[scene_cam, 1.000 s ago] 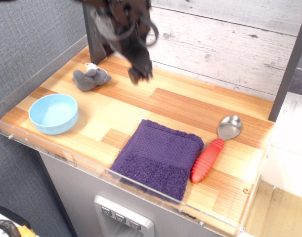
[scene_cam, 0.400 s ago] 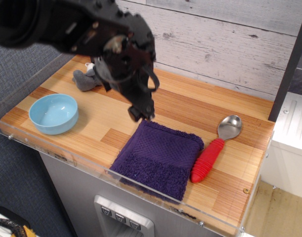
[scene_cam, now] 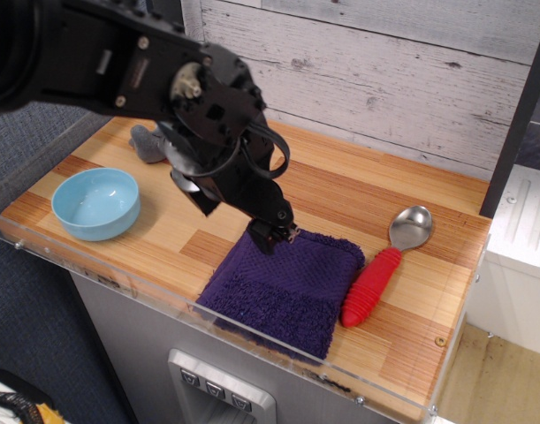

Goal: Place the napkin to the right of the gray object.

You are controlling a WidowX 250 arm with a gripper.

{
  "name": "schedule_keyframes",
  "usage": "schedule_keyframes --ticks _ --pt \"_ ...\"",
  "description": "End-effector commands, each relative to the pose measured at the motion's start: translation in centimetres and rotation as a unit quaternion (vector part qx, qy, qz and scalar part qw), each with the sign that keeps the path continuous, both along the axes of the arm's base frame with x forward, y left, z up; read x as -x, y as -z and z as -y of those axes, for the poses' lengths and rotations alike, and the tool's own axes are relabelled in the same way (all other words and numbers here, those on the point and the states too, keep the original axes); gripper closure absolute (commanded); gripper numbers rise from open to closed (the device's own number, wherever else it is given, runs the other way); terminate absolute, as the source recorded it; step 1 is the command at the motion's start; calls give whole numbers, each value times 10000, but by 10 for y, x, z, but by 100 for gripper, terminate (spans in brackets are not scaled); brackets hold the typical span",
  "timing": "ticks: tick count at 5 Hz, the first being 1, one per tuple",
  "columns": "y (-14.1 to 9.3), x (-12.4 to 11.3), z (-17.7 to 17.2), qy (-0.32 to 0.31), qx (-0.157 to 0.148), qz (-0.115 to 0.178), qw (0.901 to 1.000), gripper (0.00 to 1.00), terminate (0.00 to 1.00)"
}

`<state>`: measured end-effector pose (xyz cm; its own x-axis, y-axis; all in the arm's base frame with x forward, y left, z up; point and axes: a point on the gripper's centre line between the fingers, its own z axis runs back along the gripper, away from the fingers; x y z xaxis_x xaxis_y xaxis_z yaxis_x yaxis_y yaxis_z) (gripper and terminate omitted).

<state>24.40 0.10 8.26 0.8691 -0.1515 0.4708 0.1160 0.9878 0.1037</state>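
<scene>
The dark purple folded napkin (scene_cam: 292, 287) lies flat at the front middle of the wooden tabletop. My black gripper (scene_cam: 271, 236) has come down onto the napkin's back left edge, fingertips touching or just above the cloth. I cannot tell whether it is open or shut. The gray plush toy (scene_cam: 146, 141) sits at the back left, mostly hidden behind my arm; only its left part shows.
A light blue bowl (scene_cam: 95, 203) stands at the front left. A silver spoon with a red handle (scene_cam: 384, 265) lies just right of the napkin. A clear acrylic rim (scene_cam: 252, 327) runs along the table's front edge. A wood-plank wall stands behind.
My arm has swung down and forward from the back of the table to the napkin's back left edge. It now hides most of the gray toy. The objects have not moved.
</scene>
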Motion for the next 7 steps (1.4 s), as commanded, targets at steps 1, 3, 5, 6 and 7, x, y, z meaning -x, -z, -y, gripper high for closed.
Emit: schedule_keyframes --ticks 1,3,5,6,7 --pt "19 -1 12 111 23 -325 9994 0 0" --pt "66 -9 21 563 -357 -906 9937 0 0" --pt "77 -9 10 448 -458 -1004 9929 0 0" --pt "74 -21 -14 217 -550 -912 9941 0 0" --pt "76 -37 -36 66 -595 -880 9943 0 0"
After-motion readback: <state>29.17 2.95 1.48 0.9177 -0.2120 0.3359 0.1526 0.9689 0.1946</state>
